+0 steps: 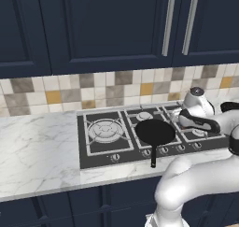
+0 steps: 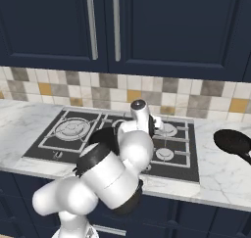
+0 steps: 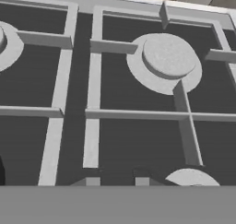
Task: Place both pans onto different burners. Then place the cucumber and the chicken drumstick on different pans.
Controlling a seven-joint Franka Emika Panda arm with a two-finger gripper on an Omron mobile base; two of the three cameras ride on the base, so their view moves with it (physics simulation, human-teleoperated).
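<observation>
One pan (image 1: pixel 154 131) is seen on a middle burner, handle past the cooktop (image 1: pixel 95 153) edge; another pan (image 2: pixel 234 143) is seen on the right surface (image 2: pixel 220 176). The gripper (image 3: pixel 115 179) is open, empty, over grates.

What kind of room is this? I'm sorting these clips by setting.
A kitchen, rendered: a black gas cooktop set in a white marble counter, a round matte-black frying pan on it, dark navy cupboards above a tiled backsplash.

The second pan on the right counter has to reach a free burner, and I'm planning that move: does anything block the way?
Nothing visible does: only bare marble lies between the pan and the nearest free burner.
</observation>
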